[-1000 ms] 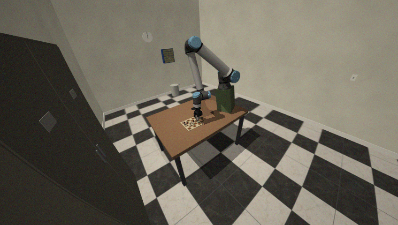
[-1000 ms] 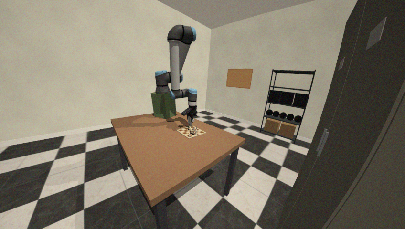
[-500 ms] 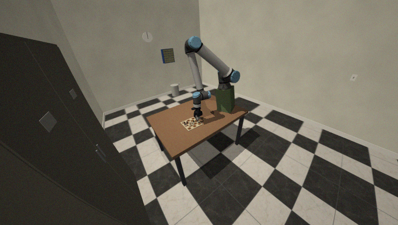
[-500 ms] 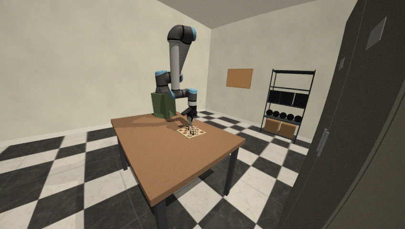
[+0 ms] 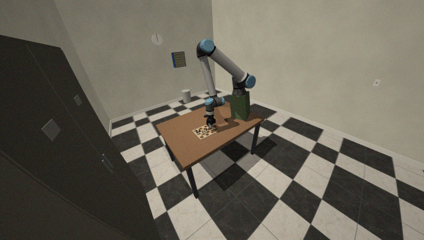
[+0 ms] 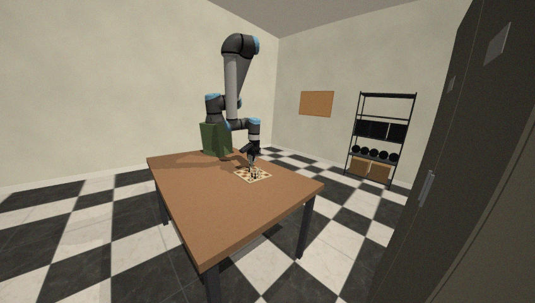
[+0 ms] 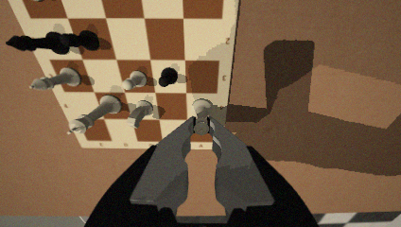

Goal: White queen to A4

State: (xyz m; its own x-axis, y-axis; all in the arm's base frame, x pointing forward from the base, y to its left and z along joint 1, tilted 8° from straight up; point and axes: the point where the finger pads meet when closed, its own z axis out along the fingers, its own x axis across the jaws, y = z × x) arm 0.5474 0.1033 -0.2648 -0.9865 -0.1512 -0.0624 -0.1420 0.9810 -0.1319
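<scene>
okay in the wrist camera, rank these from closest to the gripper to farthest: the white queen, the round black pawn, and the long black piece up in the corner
1. White queen: clamped between the fingertips of the gripper, at the board's near corner.
2. Black pawn: one row farther in, slightly left.
3. Long black piece: far upper left of the board.
</scene>
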